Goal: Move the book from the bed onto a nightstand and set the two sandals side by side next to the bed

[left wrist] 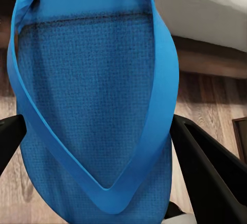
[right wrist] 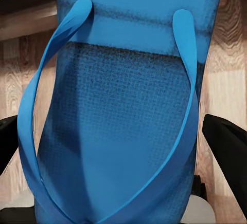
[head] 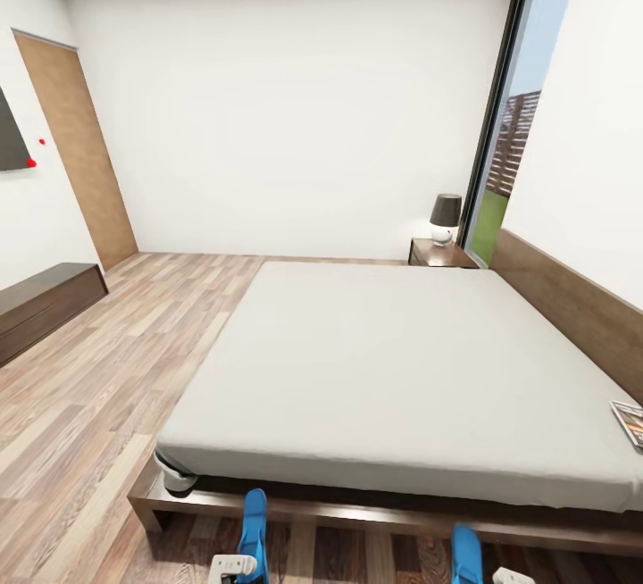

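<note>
Each pincer is clamped on a bright blue flat flip-flop, left one (left wrist: 92, 106) and right one (right wrist: 123, 126), held over the wood-plank floor (head: 80, 405) beside the off-white-mattressed bed (head: 393, 370) (small dark paperback book (head: 630, 421) at the mattress's edge).
</note>
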